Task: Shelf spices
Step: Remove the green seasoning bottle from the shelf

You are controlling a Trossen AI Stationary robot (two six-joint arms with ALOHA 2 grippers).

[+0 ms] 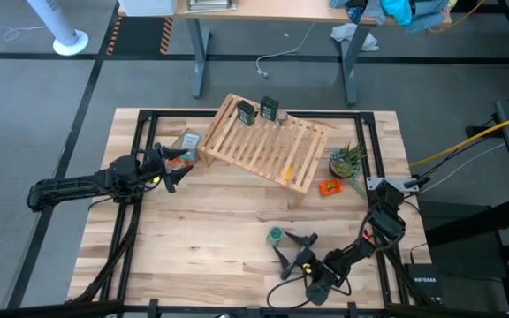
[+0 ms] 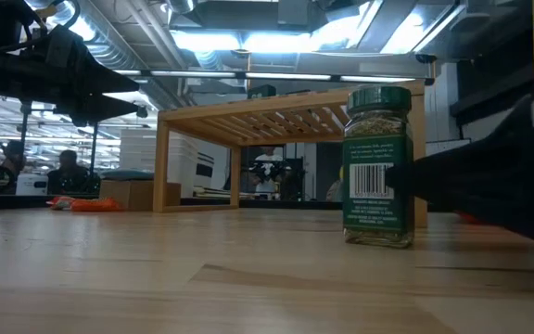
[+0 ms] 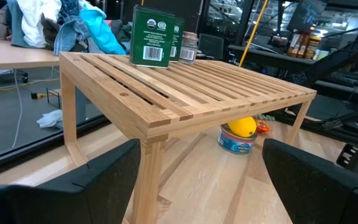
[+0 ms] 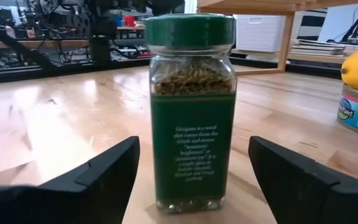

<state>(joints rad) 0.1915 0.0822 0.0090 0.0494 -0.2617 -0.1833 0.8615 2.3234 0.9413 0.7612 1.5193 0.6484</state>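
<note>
Green jar (image 4: 189, 106): square clear glass, green lid, green label, dried herb inside; stands upright on the worktop (image 1: 228, 221), near its front edge, well apart from the shelf (image 1: 268, 141).
Shelf: light slatted wood, on legs, toward the back; two dark jars (image 1: 256, 111) stand at its far end.
Open room: bare wood between jar and shelf; a can (image 3: 236, 139) with a yellow fruit sits under the shelf.
Right end effector (image 4: 191, 180): fingers spread, jar between them, untouched on both sides.
Left end effector (image 1: 177, 168): fingers spread, empty, just beside the shelf's left corner.
</note>
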